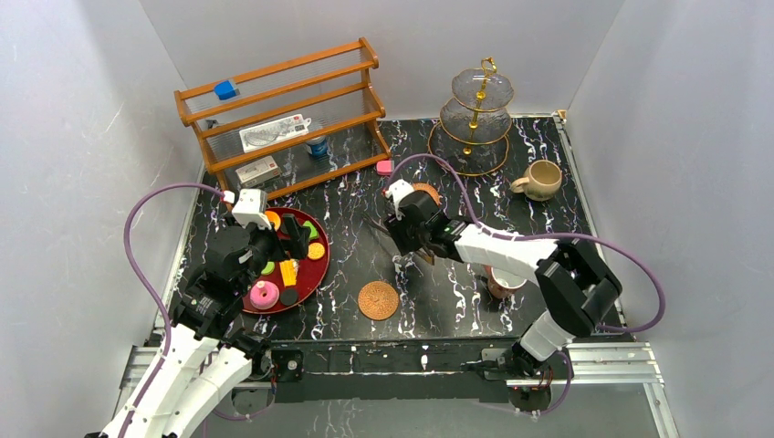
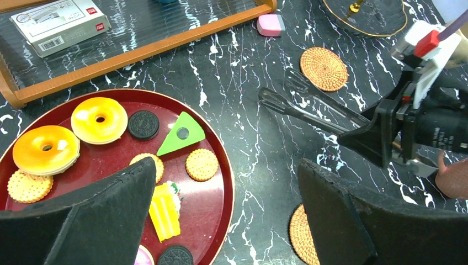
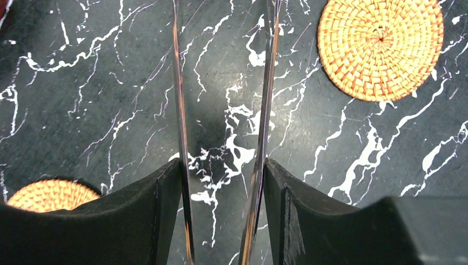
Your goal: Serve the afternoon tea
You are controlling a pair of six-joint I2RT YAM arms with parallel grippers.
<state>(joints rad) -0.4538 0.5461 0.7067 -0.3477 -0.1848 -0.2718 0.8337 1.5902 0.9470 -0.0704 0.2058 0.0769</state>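
A dark red tray (image 1: pixel 326 259) at the left holds toy pastries: pink donut (image 1: pixel 264 294), yellow piece (image 2: pixel 164 212), green wedge (image 2: pixel 180 134), orange cookies (image 2: pixel 201 164) and a black disc (image 2: pixel 143 125). My left gripper (image 2: pixel 226 165) hangs open over the tray's right rim with nothing between its fingers. At the table's middle, my right gripper (image 3: pixel 223 171) is closing on clear tongs (image 3: pixel 179 110), the tong arms between its fingers; the tong tips (image 2: pixel 287 96) point toward the tray. Woven coasters (image 1: pixel 378 300) (image 1: pixel 426 192) lie near it. A beige mug (image 1: pixel 541 180) stands back right. The pinkish-brown cup (image 1: pixel 503 282) sits under the right arm.
A three-tier glass stand (image 1: pixel 475 119) stands at the back. A wooden rack (image 1: pixel 283 109) at back left carries white boxes, a blue can and a blue cube (image 1: pixel 225 89). A pink block (image 1: pixel 384 167) lies by the rack's foot. White walls close in the table.
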